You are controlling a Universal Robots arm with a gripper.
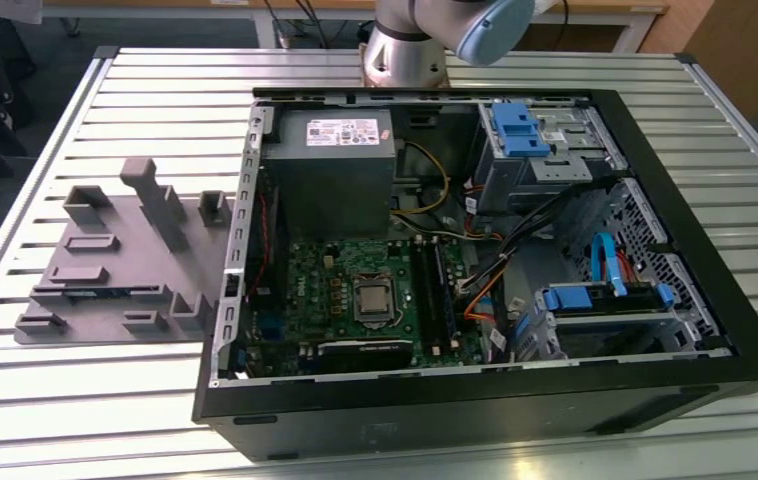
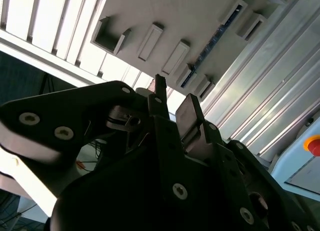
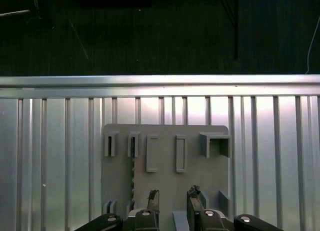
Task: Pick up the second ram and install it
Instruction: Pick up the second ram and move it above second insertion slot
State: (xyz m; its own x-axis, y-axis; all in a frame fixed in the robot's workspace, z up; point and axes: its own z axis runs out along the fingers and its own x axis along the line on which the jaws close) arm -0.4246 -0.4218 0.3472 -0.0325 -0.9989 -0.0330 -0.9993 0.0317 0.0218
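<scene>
Pick stage, I'd say; tool (image 3: 173, 193) open, empty, over grey tray (image 3: 165, 133); needs lining up on the second ram (image 3: 133, 176).

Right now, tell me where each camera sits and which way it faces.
Exterior view: high up, looking down on the open computer case and grey tray; the arm shows.
First wrist view: on the wrist, looking down past the open claw at the tray.
Second wrist view: beside the claw, looking along it at the tray.
Both wrist views share the claw, tray and second ram.
</scene>
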